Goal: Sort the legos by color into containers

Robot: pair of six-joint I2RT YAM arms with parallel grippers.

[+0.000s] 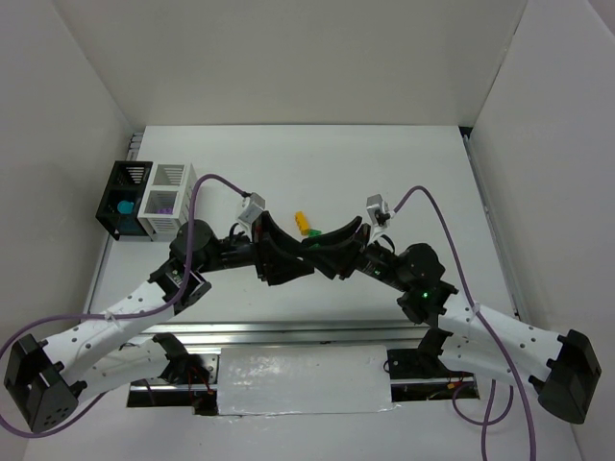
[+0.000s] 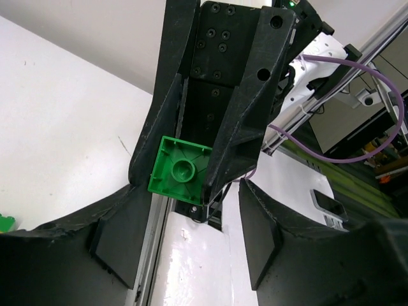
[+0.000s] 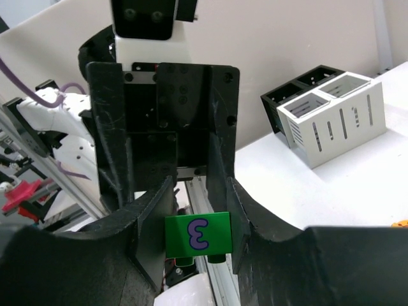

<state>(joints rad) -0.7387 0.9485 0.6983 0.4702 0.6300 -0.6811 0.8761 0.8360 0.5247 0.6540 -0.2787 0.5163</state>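
Note:
My right gripper [image 3: 199, 223] is shut on a green lego [image 3: 197, 234] with a purple "3" on it, held in the air between its pads. My left gripper [image 2: 191, 220] faces it, jaws wide open, and the same green lego [image 2: 181, 171] sits just beyond its fingertips. In the top view the two grippers meet at mid-table, left [image 1: 286, 257] and right [image 1: 333, 252]. A yellow lego [image 1: 300, 220] and a green lego [image 1: 311, 232] lie on the table just behind them. The black container [image 1: 108, 206] holds a teal lego [image 1: 125, 206]. The white container [image 1: 173, 223] holds a purple lego [image 1: 163, 204].
The containers stand at the far left against the white side wall, also in the right wrist view, white [image 3: 338, 121] and black [image 3: 299, 86]. An orange lego [image 3: 400, 223] peeks in at the right edge. A metal rail [image 1: 307, 331] runs along the near table edge.

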